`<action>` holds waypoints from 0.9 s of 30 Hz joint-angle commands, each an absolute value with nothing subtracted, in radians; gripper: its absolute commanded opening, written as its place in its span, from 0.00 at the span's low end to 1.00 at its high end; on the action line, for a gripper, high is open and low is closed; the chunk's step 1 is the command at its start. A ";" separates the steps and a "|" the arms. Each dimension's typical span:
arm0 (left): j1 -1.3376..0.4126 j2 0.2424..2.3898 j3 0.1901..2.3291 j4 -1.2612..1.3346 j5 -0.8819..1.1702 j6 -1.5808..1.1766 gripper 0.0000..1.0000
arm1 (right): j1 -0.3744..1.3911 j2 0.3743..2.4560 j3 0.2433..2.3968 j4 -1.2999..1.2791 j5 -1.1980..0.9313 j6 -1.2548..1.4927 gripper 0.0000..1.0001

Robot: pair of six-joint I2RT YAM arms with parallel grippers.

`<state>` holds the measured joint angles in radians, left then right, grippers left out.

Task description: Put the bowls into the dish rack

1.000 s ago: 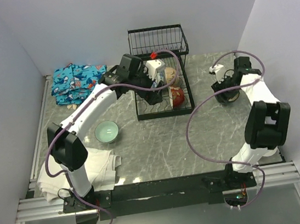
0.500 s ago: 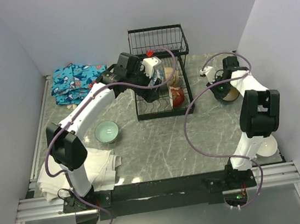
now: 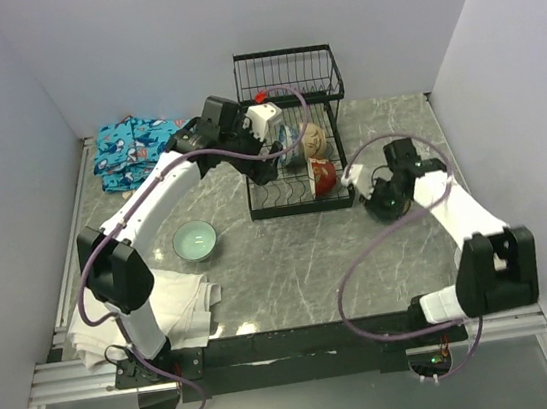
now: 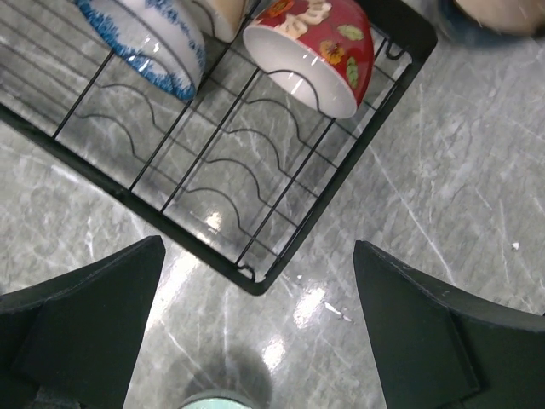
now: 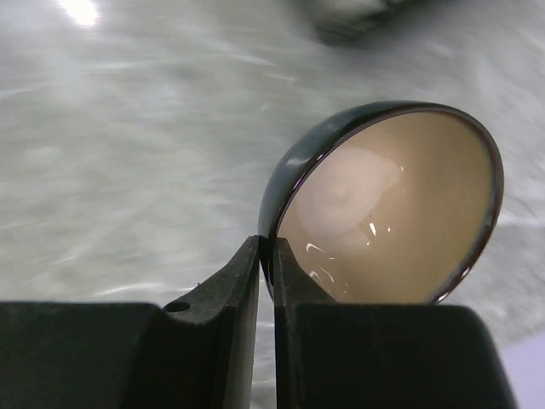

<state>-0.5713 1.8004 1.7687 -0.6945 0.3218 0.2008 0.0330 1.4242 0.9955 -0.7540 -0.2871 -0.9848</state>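
The right gripper point(image 5: 266, 254) is being pressed almost shut on the rim of the dark bowl point(image 5: 387, 213), one finger inside the cream lining and one outside. The dark bowl is being held on edge above the worktop point(image 3: 291, 263), near the right side of the dish rack point(image 3: 302, 204). The left gripper point(image 4: 255, 247) is being held wide open and empty over the rack's near corner. Inside the rack, the red floral bowl point(image 4: 315, 51) and the blue-and-white bowl point(image 4: 145, 34) are being propped on edge, with bare wavy bars nearer than them. The pale green bowl point(image 3: 196, 241) is being left on the worktop, well apart from the rack.

The thin rim pinch looks slight, so a slow approach is being called for. The bowl is probably best lowered on edge into a bare slot, clear of the red floral bowl and the left arm, and released only once seated.
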 commanded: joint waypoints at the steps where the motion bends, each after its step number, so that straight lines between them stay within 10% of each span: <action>1: -0.555 1.710 1.741 -0.667 0.308 0.218 1.00 | 0.155 1.246 0.951 -0.854 -0.362 -0.970 0.07; 18: -0.512 1.507 1.508 -0.637 0.242 0.201 0.99 | 0.681 1.226 0.818 -0.713 -0.304 -0.956 0.08; 27: -0.512 1.463 1.453 -0.600 0.239 0.190 0.99 | 0.746 1.223 0.825 -0.739 -0.261 -0.940 0.45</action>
<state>-0.5102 1.4963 1.4532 -0.6483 0.2375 0.1967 0.7368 1.2358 0.7910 -0.7368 -0.2802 -0.9432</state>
